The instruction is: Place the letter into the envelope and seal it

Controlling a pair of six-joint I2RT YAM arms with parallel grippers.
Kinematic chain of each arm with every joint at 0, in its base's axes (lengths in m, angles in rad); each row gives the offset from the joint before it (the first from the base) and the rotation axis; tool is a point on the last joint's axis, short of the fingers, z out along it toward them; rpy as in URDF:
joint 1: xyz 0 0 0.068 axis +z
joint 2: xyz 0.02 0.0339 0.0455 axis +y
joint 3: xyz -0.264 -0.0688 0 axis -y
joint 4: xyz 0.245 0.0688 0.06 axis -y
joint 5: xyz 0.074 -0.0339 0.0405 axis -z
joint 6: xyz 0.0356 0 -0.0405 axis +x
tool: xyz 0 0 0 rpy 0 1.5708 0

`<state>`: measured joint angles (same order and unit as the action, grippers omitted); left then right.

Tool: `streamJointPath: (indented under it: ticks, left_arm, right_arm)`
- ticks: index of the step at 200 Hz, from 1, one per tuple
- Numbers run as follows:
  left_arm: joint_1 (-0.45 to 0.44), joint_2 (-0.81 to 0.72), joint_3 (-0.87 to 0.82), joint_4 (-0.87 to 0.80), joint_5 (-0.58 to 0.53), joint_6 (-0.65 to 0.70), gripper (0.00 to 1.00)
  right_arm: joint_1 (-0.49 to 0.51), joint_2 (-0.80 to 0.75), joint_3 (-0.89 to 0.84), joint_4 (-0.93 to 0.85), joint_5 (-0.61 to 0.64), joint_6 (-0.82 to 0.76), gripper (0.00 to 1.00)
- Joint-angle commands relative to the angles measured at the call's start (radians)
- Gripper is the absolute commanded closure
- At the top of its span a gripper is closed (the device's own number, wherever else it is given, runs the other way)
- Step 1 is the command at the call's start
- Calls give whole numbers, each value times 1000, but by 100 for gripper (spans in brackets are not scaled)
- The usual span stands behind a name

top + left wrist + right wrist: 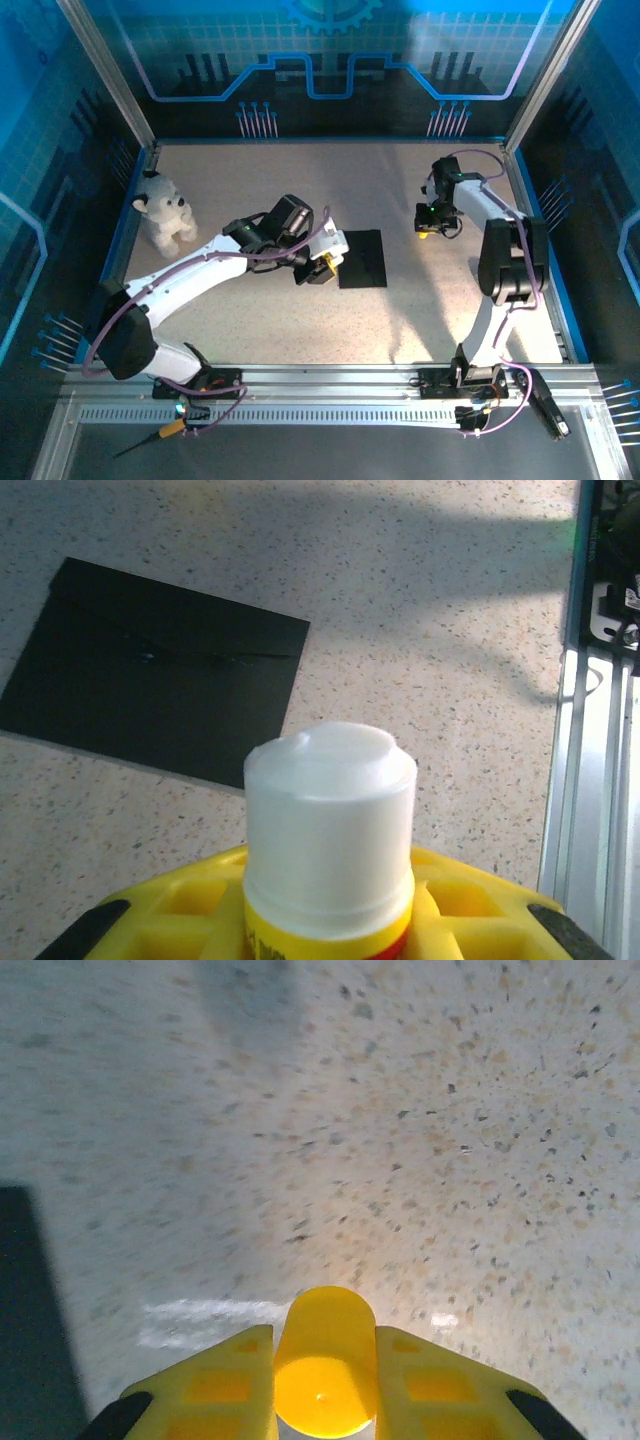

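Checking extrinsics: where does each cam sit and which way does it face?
Top external: above, behind the bases, looking down on the table; both arms show.
Left wrist: on the left arm, facing the envelope; left gripper holding a glue stick.
Right wrist: on the right arm, facing the table; right gripper holding a yellow cap.
Shared: envelope in top external and left wrist.

The glue stick is cut off at 6 o'clock of the left wrist view, the yellow cap likewise in the right wrist view, where the blurred envelope is cropped at 8 o'clock
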<state>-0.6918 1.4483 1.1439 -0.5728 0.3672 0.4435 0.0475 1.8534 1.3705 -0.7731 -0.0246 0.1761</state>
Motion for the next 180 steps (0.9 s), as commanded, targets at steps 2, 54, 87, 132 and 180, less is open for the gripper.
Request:
streamJointPath:
  ticks: [2,54,87,132,180]
  left_arm:
    - [6,30,41,-32,97,-3,100]
    - [48,66,83,-76,189,34,100]
    - [57,102,119,-125,226,66,100]
    - [57,131,149,-133,265,64,100]
    - [57,164,179,-150,274,72,100]
  right_arm:
    - [18,-139,-2,-82,-130,12,79]
    - [17,-322,-42,-189,-653,14,78]
    - [25,-388,-115,-186,-912,36,77]
    - [76,-361,-138,-155,-1099,49,77]
    - [167,-317,-89,-190,-1102,30,77]
